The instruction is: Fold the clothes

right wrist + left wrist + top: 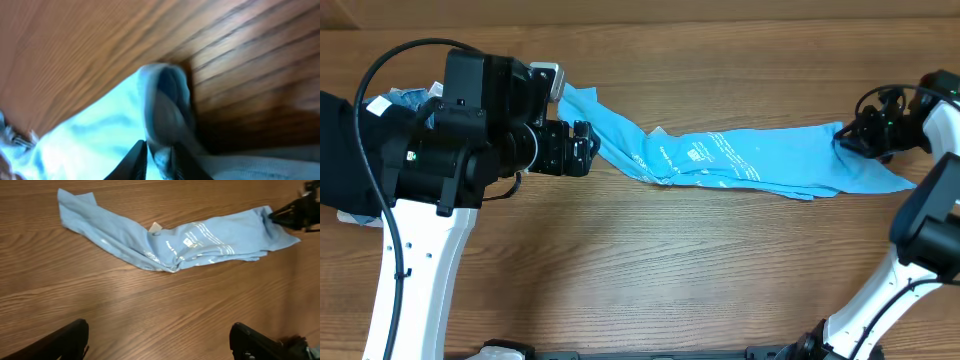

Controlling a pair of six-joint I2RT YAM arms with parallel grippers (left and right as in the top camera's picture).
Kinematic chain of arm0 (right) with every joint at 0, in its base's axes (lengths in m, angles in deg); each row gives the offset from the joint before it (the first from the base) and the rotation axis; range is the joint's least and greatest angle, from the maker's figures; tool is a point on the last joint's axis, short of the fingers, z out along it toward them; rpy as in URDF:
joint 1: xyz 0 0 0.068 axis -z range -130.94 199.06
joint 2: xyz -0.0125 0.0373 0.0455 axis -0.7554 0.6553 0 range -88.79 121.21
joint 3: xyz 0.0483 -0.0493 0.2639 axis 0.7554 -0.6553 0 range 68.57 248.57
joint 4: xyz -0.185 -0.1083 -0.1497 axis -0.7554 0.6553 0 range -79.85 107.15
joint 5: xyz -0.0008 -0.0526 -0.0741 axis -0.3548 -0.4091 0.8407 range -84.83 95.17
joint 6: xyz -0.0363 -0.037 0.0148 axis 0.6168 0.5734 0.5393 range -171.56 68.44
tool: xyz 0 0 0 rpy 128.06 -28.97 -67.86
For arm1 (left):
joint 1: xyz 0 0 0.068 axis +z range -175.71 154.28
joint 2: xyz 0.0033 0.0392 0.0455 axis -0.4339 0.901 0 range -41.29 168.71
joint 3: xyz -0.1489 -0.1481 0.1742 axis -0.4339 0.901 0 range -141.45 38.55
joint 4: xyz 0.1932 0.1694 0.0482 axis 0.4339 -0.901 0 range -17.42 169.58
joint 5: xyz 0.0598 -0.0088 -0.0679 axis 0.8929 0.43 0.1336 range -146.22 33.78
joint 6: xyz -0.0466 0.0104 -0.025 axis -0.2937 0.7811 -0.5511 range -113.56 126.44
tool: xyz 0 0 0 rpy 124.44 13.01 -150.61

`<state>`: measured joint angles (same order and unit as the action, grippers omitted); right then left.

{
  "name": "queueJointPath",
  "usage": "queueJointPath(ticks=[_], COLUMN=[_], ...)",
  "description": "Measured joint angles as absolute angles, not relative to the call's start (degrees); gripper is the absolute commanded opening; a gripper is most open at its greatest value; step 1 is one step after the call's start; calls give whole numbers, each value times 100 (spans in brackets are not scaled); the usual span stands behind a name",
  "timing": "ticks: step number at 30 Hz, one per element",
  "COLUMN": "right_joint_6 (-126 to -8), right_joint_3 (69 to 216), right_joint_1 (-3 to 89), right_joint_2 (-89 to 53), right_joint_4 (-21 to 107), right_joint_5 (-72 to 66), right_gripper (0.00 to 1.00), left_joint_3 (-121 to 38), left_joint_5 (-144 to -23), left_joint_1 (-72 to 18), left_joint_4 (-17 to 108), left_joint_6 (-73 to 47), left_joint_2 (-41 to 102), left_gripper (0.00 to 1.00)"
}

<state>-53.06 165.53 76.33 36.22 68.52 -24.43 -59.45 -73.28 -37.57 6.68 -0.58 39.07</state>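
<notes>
T-shirt (740, 160): bunched strip on bench (620, 260). Right gripper (156, 159) jaws clenched on end fold; left gripper (159, 344) jaws released, short of cloth.

Robotics lab bench, seen from above and from cameras on the arms; a brown wood-grain counter (640, 270) fills every view, so the room around it cannot be told; two robot arms of white links and black joints reach in over it, the left arm (420, 260) from 9 to 7 o'clock, the right arm (925, 215) from 3 to 5 o'clock; each ends in a black pincer, the left pincer (592, 148) near 10 o'clock, the right pincer (842, 140) near 3 o'clock; a loose black cable (365, 85) loops over the left arm at 10 o'clock; dark mounting hardware (505, 350) lines the 6 o'clock edge; a light-blue T-shirt (750, 160) lies as a rumpled strip between 11 and 3 o'clock.
</notes>
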Motion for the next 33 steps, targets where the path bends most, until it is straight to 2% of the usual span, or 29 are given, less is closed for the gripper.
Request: queueJointPath(ticks=[3, 7, 12, 17, 25, 33], right_joint_6=[-5227, -4829, -4727, -4895, -6609, -9610], right_joint_3=[16553, 16553, 16704, 16809, 16864, 16929], right_joint_1=[7646, 7650, 7650, 7650, 7650, 7650], right_joint_2=[3392, 3042, 2369, 1445, 240, -284], right_joint_4=[6911, 6876, 6933, 6181, 3239, -355], right_joint_5=[-2854, -4111, -4797, -5680, -6703, -7107], right_gripper=[4, 4, 4, 4, 4, 4], left_joint_3=[-5945, -5945, -5945, -5945, -5945, -5945], left_joint_5=[-7153, -7028, -6997, -6982, -6987, -7124], left_joint_1=[-3757, -3757, -3757, -3757, -3757, -3757], left_joint_4=[661, 644, 644, 635, 497, 458], left_joint_6=[-41, 25, 68, 70, 68, 70], left_joint_2=[3907, 3907, 3907, 3907, 3907, 3907], left_gripper=[95, 95, 95, 95, 96, 96])
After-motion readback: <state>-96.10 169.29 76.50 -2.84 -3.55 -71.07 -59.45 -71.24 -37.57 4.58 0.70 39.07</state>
